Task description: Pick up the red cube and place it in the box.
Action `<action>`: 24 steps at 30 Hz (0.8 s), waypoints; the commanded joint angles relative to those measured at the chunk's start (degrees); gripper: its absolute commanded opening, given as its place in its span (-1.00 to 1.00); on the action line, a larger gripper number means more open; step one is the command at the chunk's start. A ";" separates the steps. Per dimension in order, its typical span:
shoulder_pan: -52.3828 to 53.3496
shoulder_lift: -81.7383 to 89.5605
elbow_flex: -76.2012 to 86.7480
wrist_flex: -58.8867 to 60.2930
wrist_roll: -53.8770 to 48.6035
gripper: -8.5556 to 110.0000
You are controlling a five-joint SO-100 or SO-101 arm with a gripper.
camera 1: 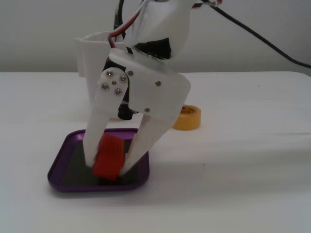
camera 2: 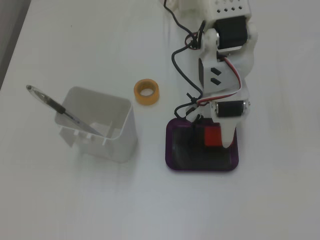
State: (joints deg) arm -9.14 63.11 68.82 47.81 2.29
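One red cube [camera 1: 109, 158] in gripper [camera 1: 108, 167] above one box [camera 1: 63, 153]

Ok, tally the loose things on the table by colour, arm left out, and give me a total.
Red: 1, the red cube held in the gripper over the tray
Purple: 1, the box
Yellow: 1, the tape roll
White: 1, the tall container
Dark: 1, the pen leaning in that container
Total: 5

Both fixed views are bright and a bit blurry, the white bench [camera 1: 252, 194] looks washed out, and only soft, faint shadows lie under things.
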 commanded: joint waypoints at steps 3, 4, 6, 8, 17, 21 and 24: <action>0.26 0.88 -2.46 0.70 -0.18 -0.86; 0.26 0.88 -2.46 0.70 -0.18 -0.86; 0.18 0.97 -2.46 0.70 -0.18 -0.85; 0.00 1.05 -2.46 0.70 -0.18 -0.82; 0.26 1.93 -3.52 4.22 0.26 -0.61; 0.18 2.02 -10.20 10.37 0.35 -0.61; 0.26 2.02 -18.81 19.16 0.35 -0.61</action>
State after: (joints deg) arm -8.96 63.11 58.80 59.85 2.29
